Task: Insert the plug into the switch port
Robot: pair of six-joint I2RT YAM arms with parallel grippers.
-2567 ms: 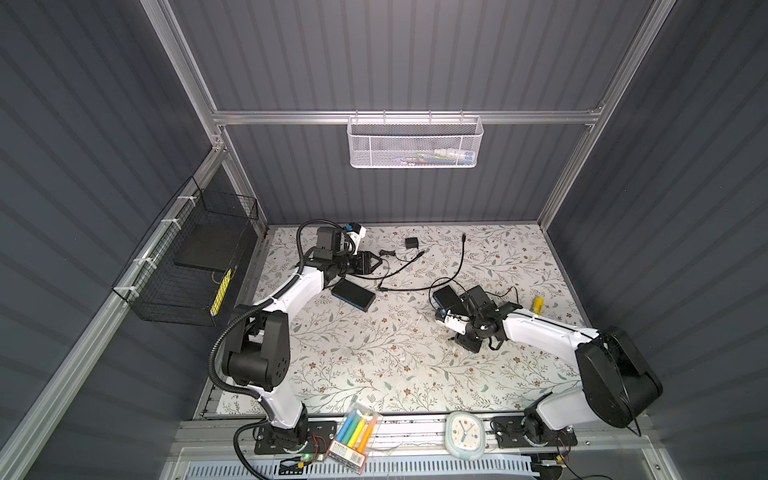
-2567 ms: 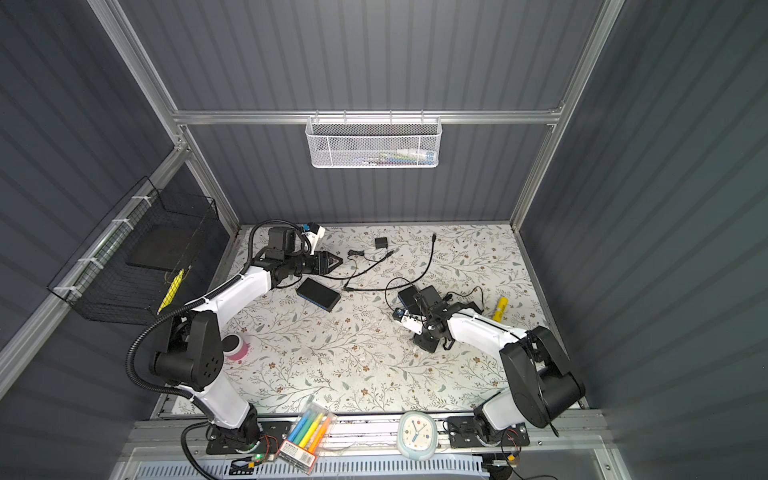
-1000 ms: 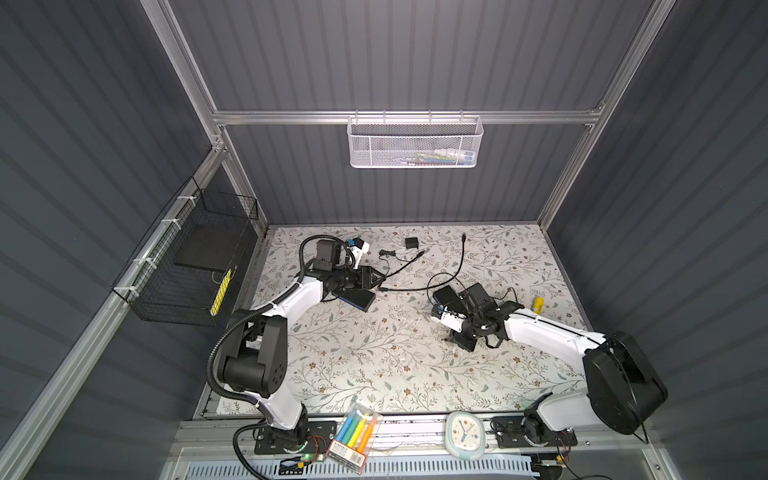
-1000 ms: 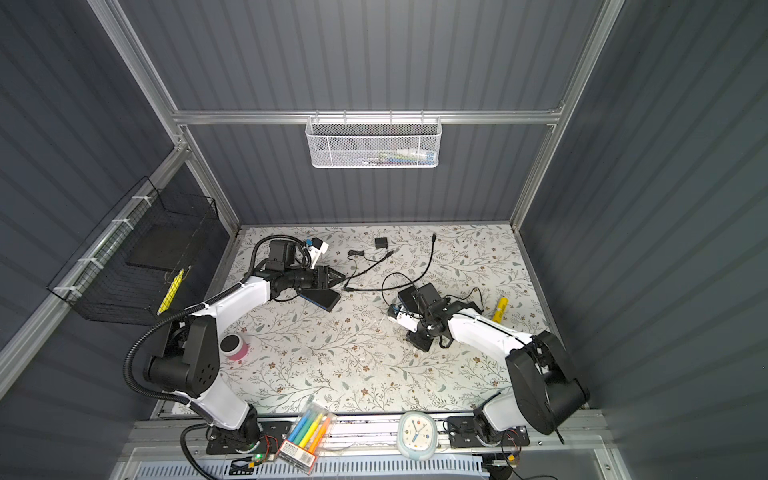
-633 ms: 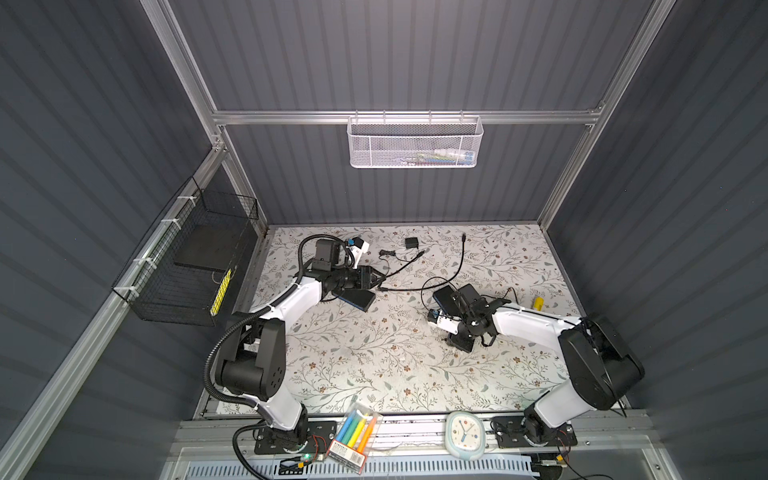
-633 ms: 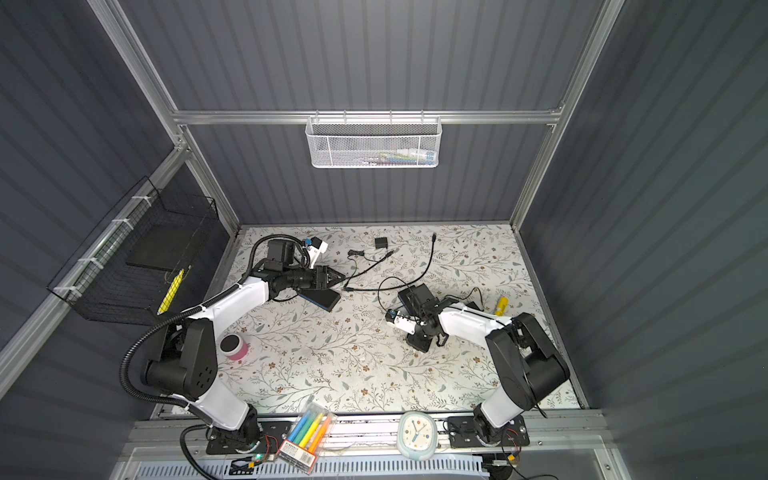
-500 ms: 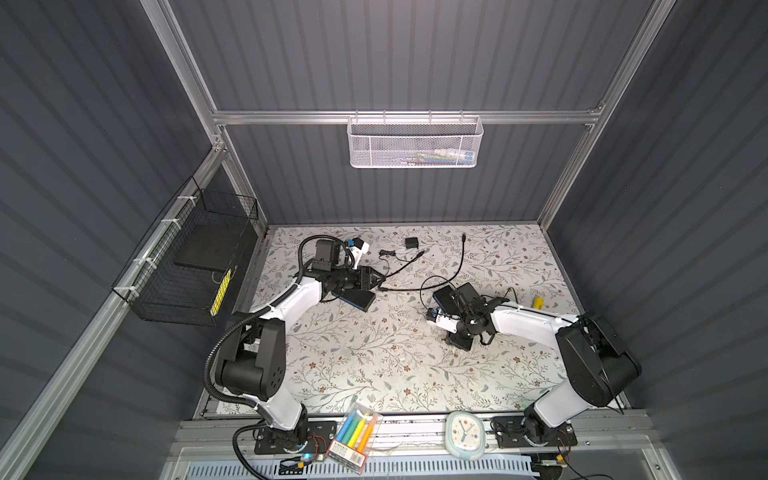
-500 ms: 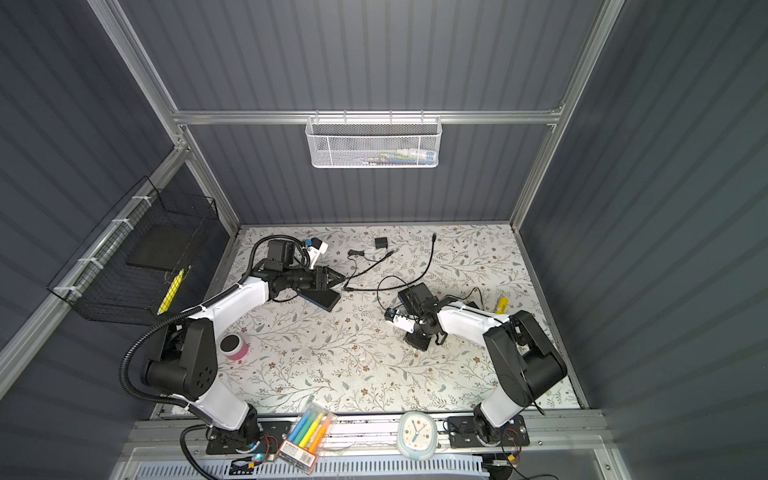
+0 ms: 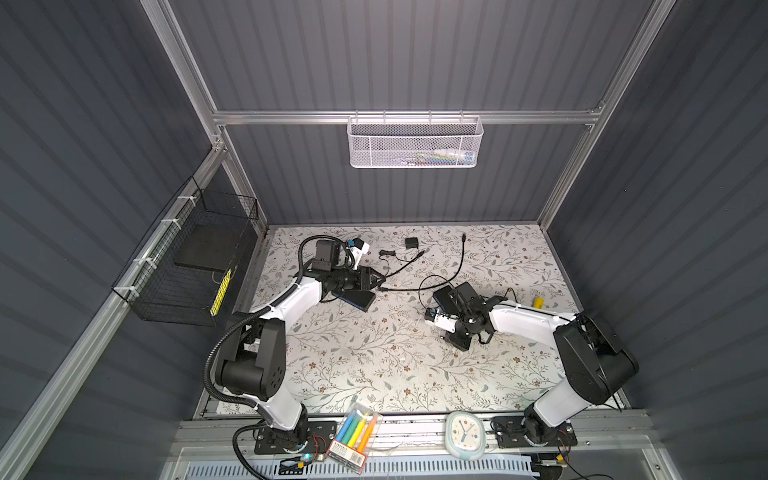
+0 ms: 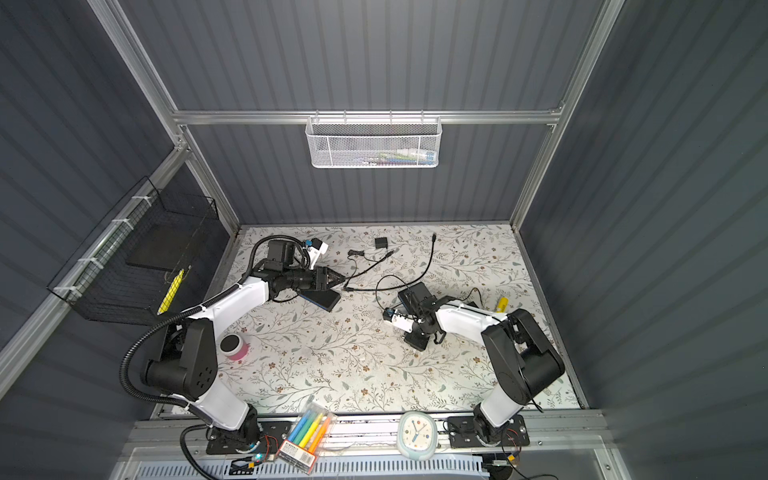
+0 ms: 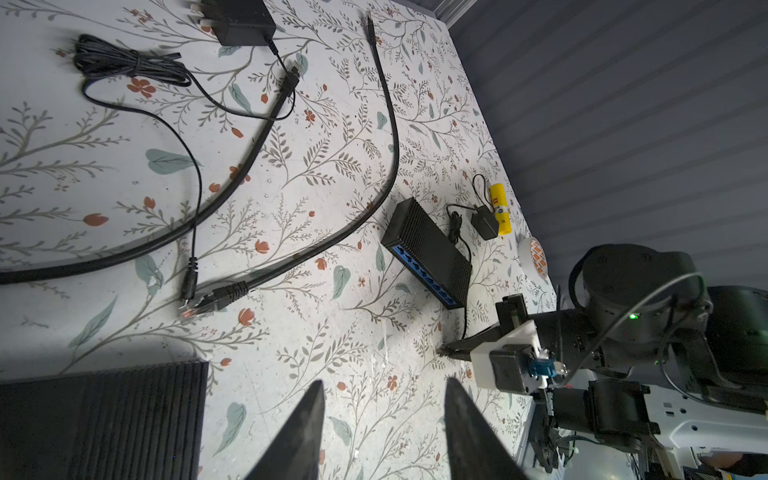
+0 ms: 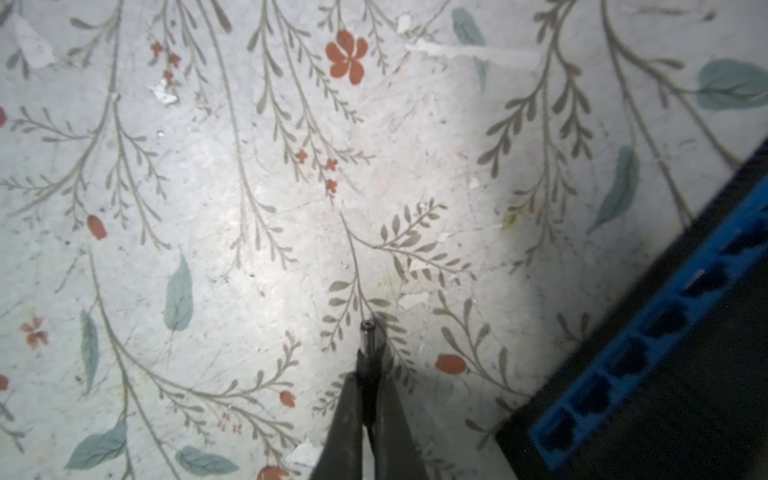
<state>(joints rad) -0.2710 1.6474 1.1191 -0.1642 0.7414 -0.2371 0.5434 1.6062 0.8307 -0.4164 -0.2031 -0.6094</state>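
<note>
The switch [image 12: 648, 353] is a black box with a row of blue ports; it also shows in both top views [image 9: 453, 296] [image 10: 415, 293] and in the left wrist view [image 11: 428, 253]. My right gripper [image 12: 366, 380] is shut on the plug [image 12: 368, 332], a thin black barrel tip that points at the table a short way from the port face. In the left wrist view the right gripper [image 11: 444, 353] holds that tip just above the table by the switch's near end. My left gripper [image 11: 384, 382] [image 9: 380, 281] is open and holds nothing.
A second black ribbed box [image 11: 104, 415] [image 9: 353, 299] lies under the left arm. Black cables [image 11: 386, 137] loop across the back, one ending in a clear network connector [image 11: 199, 305]. Also present: power adapters [image 11: 241, 18] [image 11: 484, 224], a yellow tube [image 9: 538, 301], a pink cup [image 10: 232, 347].
The right gripper has closed on the plug and shifted slightly left. The left arm came forward over the ribbed box earlier and has stayed still for the last second.
</note>
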